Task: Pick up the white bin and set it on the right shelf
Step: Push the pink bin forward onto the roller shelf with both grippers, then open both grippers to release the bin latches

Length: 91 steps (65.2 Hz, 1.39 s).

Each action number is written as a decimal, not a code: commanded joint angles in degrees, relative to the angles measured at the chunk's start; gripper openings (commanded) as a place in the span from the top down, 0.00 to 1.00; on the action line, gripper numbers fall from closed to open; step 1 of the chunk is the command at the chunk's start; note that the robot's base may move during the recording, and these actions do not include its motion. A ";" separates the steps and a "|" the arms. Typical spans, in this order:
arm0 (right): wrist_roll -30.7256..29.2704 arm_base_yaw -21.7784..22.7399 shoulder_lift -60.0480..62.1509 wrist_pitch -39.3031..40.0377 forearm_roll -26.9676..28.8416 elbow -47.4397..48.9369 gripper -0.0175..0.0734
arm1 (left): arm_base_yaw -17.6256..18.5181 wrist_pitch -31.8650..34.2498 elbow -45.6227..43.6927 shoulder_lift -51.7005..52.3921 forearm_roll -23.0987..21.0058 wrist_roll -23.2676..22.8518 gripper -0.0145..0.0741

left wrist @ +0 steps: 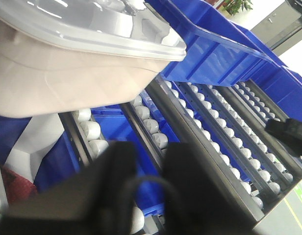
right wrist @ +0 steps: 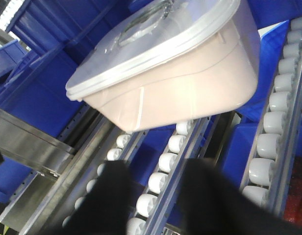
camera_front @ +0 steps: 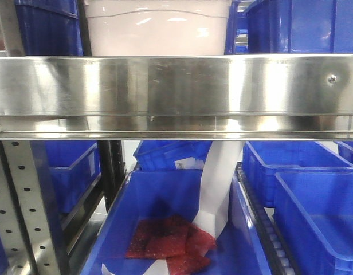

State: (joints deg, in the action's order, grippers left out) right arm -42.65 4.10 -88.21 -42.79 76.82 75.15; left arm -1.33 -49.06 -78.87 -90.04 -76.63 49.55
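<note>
white bin [camera_front: 157, 28] cut off above, its base hidden behind shelf rail [camera_front: 176, 86].

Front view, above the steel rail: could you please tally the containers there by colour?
White bin: 1
Blue crates: 2
Total: 3

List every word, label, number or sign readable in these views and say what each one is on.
None can be read.
A small white label on a blue crate behind the steel shelf rail: too small and blurred.
The white bin shows no writing on lid or body.
</note>
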 commanded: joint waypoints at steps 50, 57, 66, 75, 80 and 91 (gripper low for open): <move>12.39 -0.45 17.87 25.25 -21.36 -8.85 0.73 | -0.18 26.51 3.93 18.66 29.28 -20.49 0.97; 8.47 -0.45 22.45 28.60 -21.43 -18.39 0.73 | -0.18 33.13 12.13 23.28 29.28 -19.71 0.97; 1.72 -0.45 29.84 32.37 -21.43 -28.04 0.74 | -0.18 37.75 24.61 30.55 29.28 -17.19 0.97; -1.17 -0.45 37.81 32.76 -21.43 -35.45 0.74 | -0.18 39.26 34.56 38.75 29.28 -15.69 0.97; -1.17 -0.45 42.93 32.05 -21.43 -39.21 0.74 | -0.18 39.09 39.04 43.71 29.28 -14.32 0.97; -1.17 -0.45 56.57 29.19 -21.43 -46.14 0.74 | -0.18 38.14 46.79 56.79 29.53 -10.72 0.97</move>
State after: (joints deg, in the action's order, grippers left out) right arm -43.05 3.50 -36.97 -14.77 54.60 29.54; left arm -1.48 -14.01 -33.20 -38.63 -46.09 36.06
